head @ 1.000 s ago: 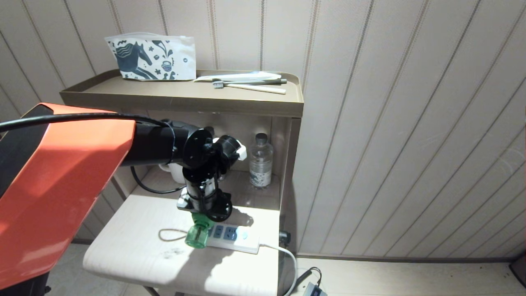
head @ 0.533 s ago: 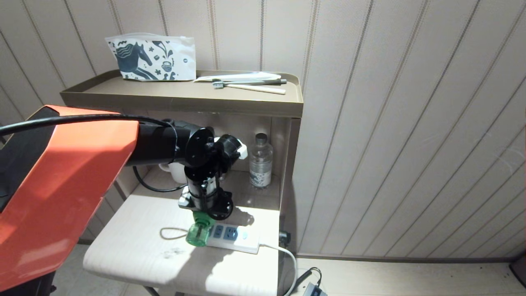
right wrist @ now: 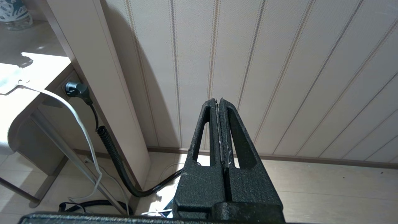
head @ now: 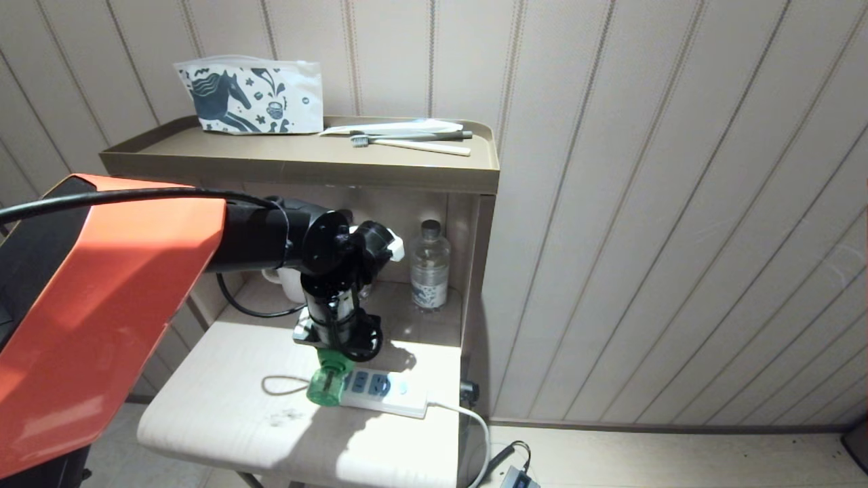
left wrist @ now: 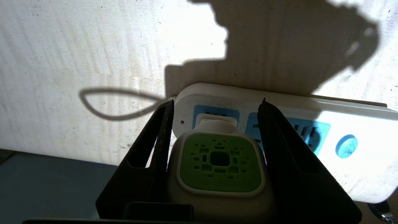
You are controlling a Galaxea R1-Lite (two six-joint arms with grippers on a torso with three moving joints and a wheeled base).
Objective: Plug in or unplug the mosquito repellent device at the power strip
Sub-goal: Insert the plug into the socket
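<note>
The mosquito repellent device lies on its side on the pale lower shelf, its green bottle pointing toward me. Its white-and-green head sits between the black fingers of my left gripper, which comes down from above and is shut on it. The plug end rests against the end socket of the white power strip, next to a small red light. How deep the pins sit is hidden. My right gripper hangs shut and empty near the panelled wall, above the floor.
A clear water bottle and a white mug stand at the back of the shelf. The brown top tray holds a printed pouch and a toothbrush. The strip's white cord drops off the shelf's right edge.
</note>
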